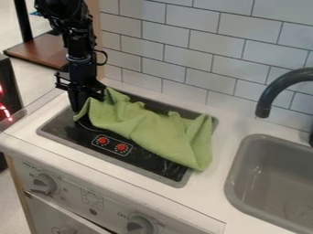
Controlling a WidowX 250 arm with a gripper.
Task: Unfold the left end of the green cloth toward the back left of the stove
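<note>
Quick count: 1 arm point(78, 48), w/ 1 gripper point(88, 104). Right by the gripper — 1 green cloth point(149, 130). Under gripper & cloth, 1 blk cooktop point(67, 127); 2 red round marks point(103, 140) on it, a bit below & right of the gripper in view. Lower down, on the front panel: 2 knobs point(44, 183) + 1 small round btn point(93, 211) btwn them. Well right of the gripper — 1 gray sink point(234, 171), 1 dk faucet point(267, 97). Up right of it, lots of wall tiles point(191, 18), approx. several rows.
</note>
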